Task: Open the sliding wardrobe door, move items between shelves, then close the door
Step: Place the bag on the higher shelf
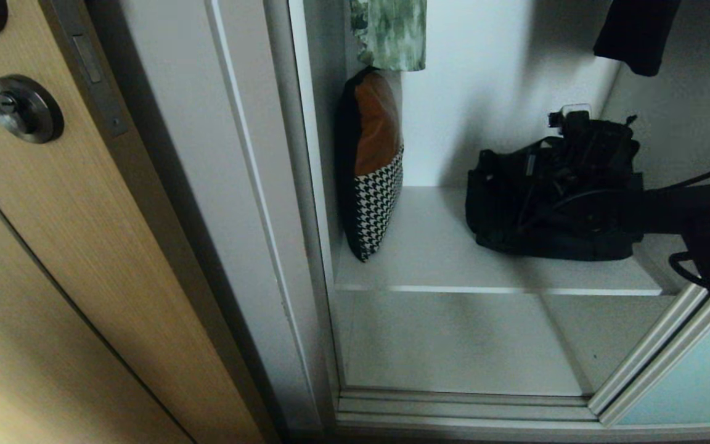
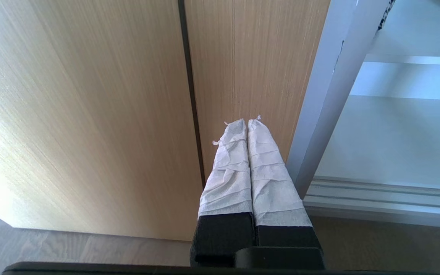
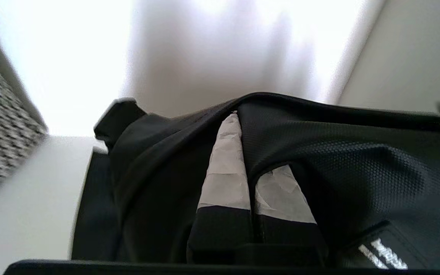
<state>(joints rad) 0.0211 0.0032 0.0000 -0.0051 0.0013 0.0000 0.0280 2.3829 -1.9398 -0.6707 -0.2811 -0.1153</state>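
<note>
Here, the only writing in sight is a scrap of white lettering on the black bag (image 3: 357,168), at the lower right of the right wrist view; it is cut off by the frame edge and cannot be read.

There is one bag (image 1: 552,197). It sits on the upper white shelf (image 1: 435,246), at the right centre of the head view, close to the right wall of the wardrobe. One cushion (image 1: 372,163), brown above and black-and-white houndstooth below, leans against the left wall on the same shelf, well apart from the bag. Two garments hang at the top of the frame: one green patterned cloth (image 1: 391,31) and one dark one (image 1: 635,31). Two shelves show, the lower shelf (image 1: 460,345) under the first. The turquoise sliding door (image 1: 694,382) shows at the lower right corner, pushed aside. One wooden door (image 1: 53,246) with a round lock (image 1: 25,109) fills the left side.

The right tool (image 3: 243,152) is pinched tight on a fold of the bag's fabric, its two white-wrapped fingers (image 3: 225,172) sunk into the cloth. The left tool (image 2: 247,126) hangs in front of the wooden door, its fingers pressed together on nothing.
</note>
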